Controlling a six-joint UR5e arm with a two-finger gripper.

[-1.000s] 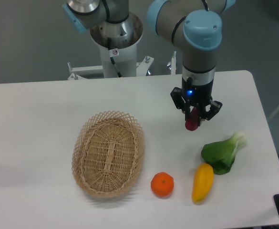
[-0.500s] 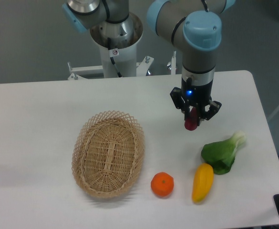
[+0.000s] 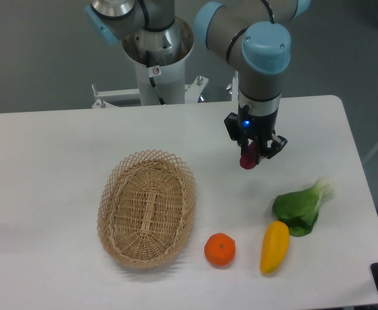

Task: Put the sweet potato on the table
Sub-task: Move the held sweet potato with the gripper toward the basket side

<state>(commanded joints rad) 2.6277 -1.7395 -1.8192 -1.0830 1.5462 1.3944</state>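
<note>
The gripper [image 3: 249, 157] had its jaws clamped on the sweet potato [image 3: 247, 160], which hung end-down between them above the surface [image 3: 46, 161], to the right of the wicker basket [image 3: 147, 208] and up from the leafy green [image 3: 302, 206]. No clear contact with the surface showed, so the placing looked unfinished: the lowering and the release were judged left to do. The orange [image 3: 220, 249] and yellow squash [image 3: 274, 247] lay well apart, nearer the front edge.

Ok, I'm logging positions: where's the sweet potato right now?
The sweet potato hangs upright in the gripper over the table, right of the basket and up-left of the bok choy.
</note>
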